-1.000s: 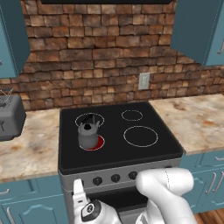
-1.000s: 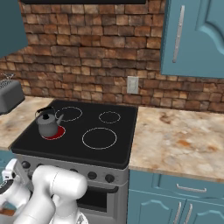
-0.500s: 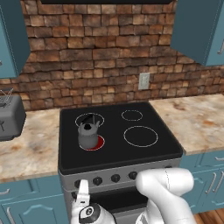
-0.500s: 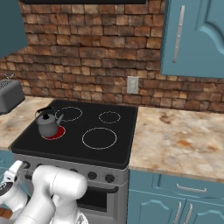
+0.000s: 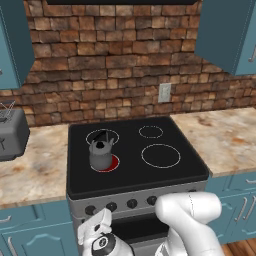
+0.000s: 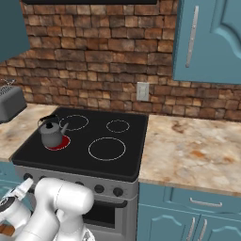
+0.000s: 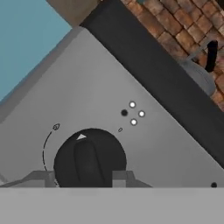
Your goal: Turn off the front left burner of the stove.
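Black glass tops the stove point(image 5: 135, 165), a grey steel range set into a speckled stone counter point(image 5: 35, 172) below a brick wall point(image 5: 115, 70). From the left base camera, the front left burner point(image 5: 111, 163) glows red at the near left of the stove top, mostly covered by a small grey kettle point(image 5: 100, 154) standing on it. The other three zones of the stove are white-outlined rings. A row of small black knobs point(image 5: 132, 203) runs along the stove's front panel, and the gripper point(image 5: 98, 223) sits just below the left end of that row, right up at the panel. A grey toaster point(image 5: 11, 134) stands on the counter, well to the left of the stove.

From the right base camera, the stove point(image 6: 80, 146) lies left of centre, with the red burner point(image 6: 59, 142) at its near left corner under the kettle point(image 6: 50, 132). The gripper point(image 6: 23, 189) shows at the left end of the stove's front panel, beside the white arm point(image 6: 59, 202). A blue cabinet point(image 6: 207, 40) hangs on the wall above the counter to the right of the stove.

From the hand camera, a round black knob point(image 7: 89, 160) on the stove's grey front panel point(image 7: 87, 87) is seen close up, a white pointer at its upper edge. The two finger tips point(image 7: 120, 177) stand on either side of the knob, apart and short of it, so the claw is not yet gripping the knob. The kettle point(image 7: 199, 74) peeks over the black edge of the stove top.
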Tool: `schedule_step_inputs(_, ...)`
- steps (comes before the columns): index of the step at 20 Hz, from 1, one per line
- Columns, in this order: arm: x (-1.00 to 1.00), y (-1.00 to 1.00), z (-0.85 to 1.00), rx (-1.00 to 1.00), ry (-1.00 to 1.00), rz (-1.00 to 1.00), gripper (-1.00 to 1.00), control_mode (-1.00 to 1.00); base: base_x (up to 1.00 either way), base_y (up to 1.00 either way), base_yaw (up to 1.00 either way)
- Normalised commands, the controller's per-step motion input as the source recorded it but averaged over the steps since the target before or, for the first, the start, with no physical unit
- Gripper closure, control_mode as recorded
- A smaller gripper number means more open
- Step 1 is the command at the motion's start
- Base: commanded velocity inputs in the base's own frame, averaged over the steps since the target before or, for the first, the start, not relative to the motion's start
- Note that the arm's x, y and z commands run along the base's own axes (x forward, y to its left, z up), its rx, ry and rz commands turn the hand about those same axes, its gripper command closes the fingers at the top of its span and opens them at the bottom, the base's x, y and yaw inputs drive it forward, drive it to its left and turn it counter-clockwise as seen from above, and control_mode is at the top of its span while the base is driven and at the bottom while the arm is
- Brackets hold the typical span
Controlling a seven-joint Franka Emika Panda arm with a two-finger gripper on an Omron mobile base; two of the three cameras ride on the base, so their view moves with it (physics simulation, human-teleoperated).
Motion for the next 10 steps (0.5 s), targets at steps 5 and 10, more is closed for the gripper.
schedule_step_inputs(5,0.29,0.00,0.77,0.56,-0.14,-0.17,1.00,-1.00,0.00,0.00,0.00)
schedule_step_inputs(10,0.32,0.00,0.79,0.55,-0.10,-0.17,1.00,-1.00,0.00,0.00,0.00)
